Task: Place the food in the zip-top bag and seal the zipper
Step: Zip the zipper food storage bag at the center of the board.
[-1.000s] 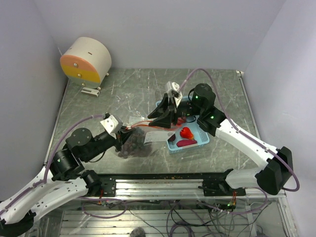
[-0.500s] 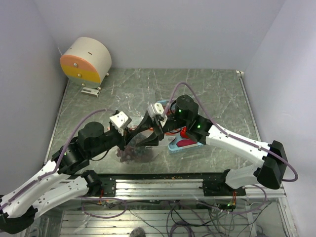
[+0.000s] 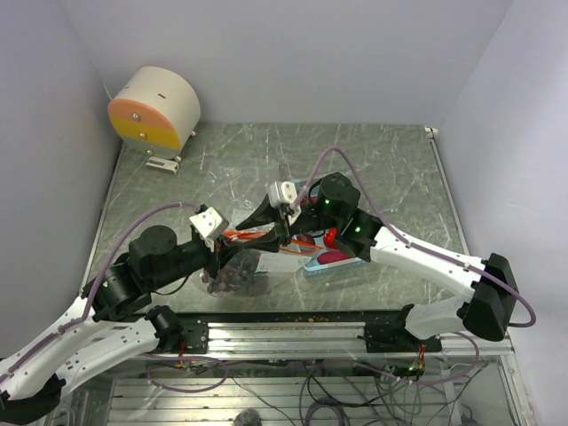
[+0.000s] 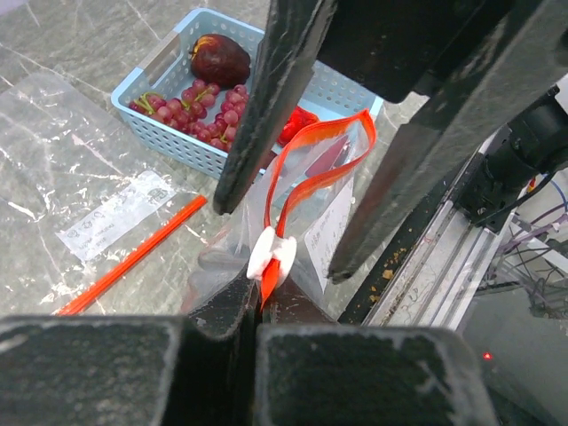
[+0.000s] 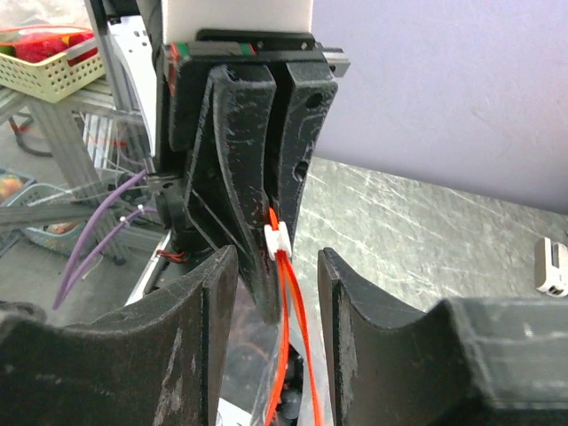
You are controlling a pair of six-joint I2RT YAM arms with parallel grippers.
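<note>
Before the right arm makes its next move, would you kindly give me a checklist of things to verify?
1. Left gripper clamped on the zipper end: ok.
2. Right gripper astride the zipper, jaws open: ok.
3. Zip-top bag mouth closed: not ok, the zipper stands in an open loop.
4. All food bagged: not ok, grapes and a dark red fruit lie in the blue tray.

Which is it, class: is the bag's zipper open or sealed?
Open. In the left wrist view, the zipper strips spread apart into a loop beyond the white slider.
</note>
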